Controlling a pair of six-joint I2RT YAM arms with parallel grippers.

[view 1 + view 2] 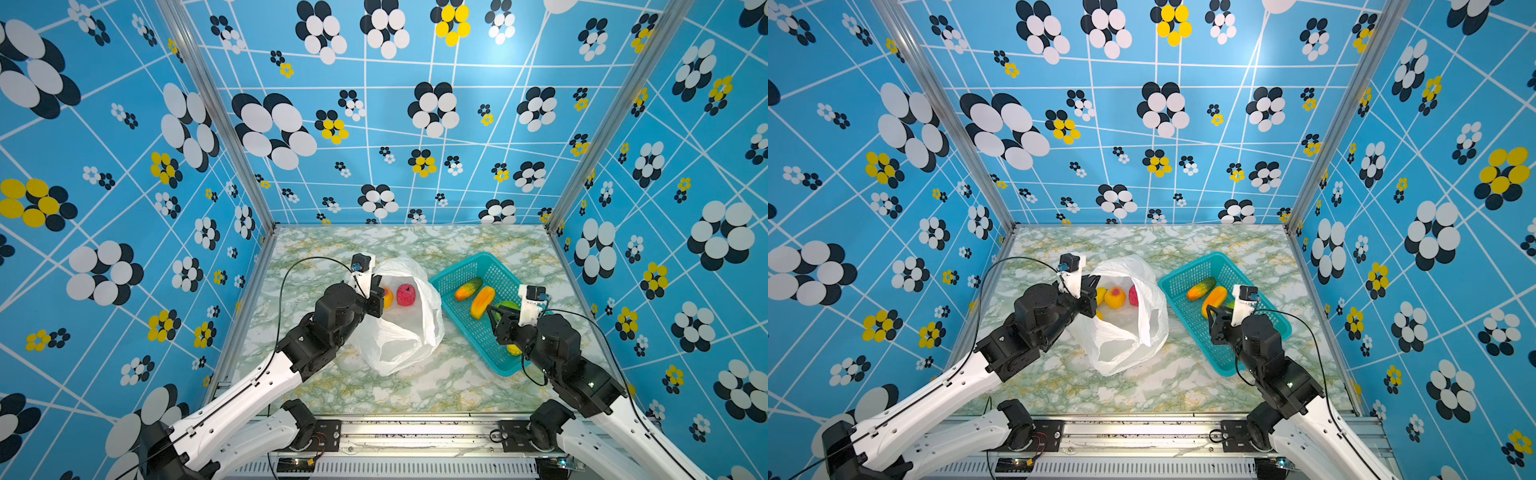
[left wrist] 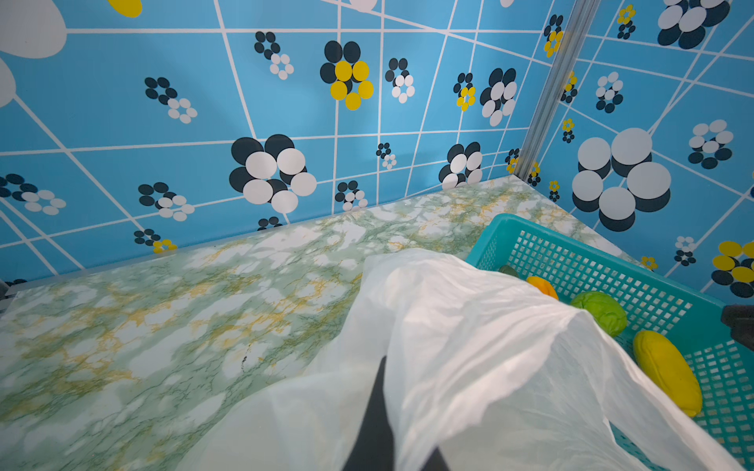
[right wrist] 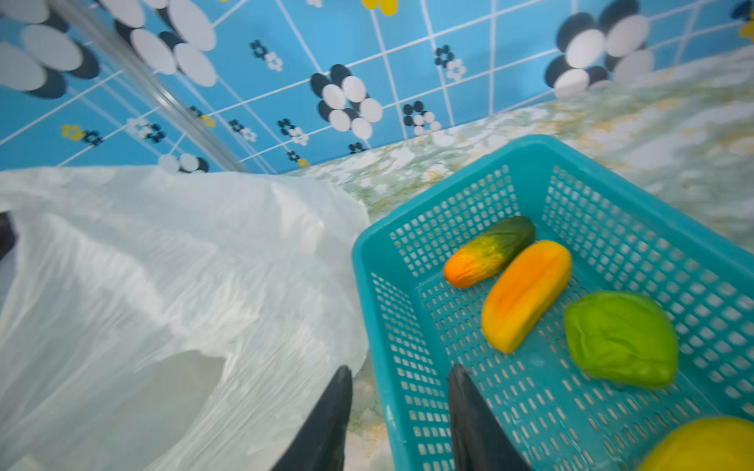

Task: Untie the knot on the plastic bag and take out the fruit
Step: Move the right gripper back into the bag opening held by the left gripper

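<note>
The white plastic bag (image 1: 399, 340) lies open-mouthed on the marble table in both top views. No knot shows on it. My left gripper (image 1: 376, 291) is shut on the bag's rim film (image 2: 449, 326) and holds the mouth up. Inside the bag lie a pinkish-red fruit (image 1: 406, 295), an orange-yellow round one (image 1: 1115, 298) and a yellow one (image 1: 1100, 293). My right gripper (image 3: 400, 369) stands open and empty over the teal basket (image 3: 367, 253). One left finger (image 2: 381, 391) shows dark against the film.
The basket (image 1: 469, 264) holds an orange-green oblong fruit (image 3: 489, 250), an orange one (image 3: 526, 293), a green round one (image 3: 620, 338) and a yellow one (image 2: 667, 371). Patterned blue walls (image 1: 374, 124) enclose the table on three sides.
</note>
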